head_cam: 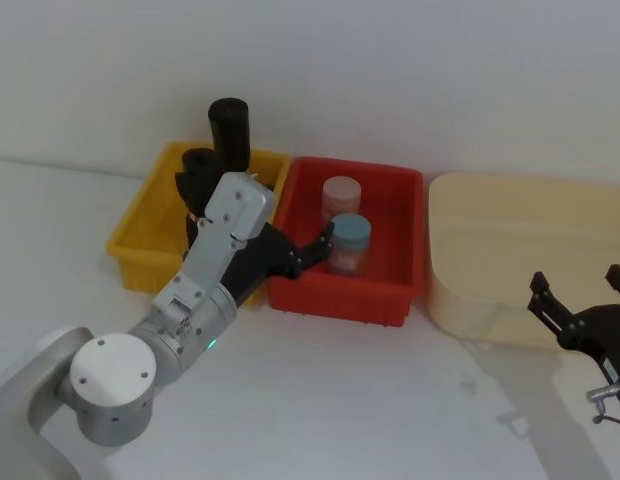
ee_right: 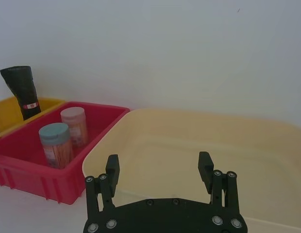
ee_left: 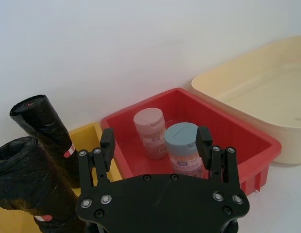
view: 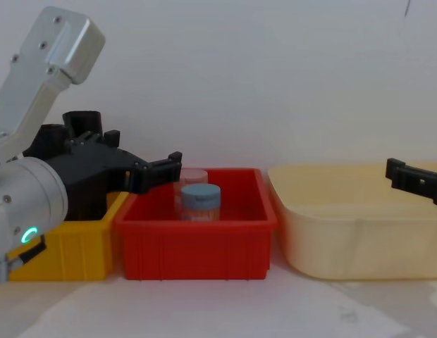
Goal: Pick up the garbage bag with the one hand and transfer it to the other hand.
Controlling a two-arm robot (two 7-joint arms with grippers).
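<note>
No step of the task is done yet. The garbage bag stands upright and ungrasped in the yellow bin, beside a second roll. The left gripper, jaws apart and empty, is held over the red bin; in the head view the bag lies at its 10 o'clock. The right gripper, jaws also apart, is held at 4 o'clock by the cream tub. Grasp, lift and handover are judged to remain.
</note>
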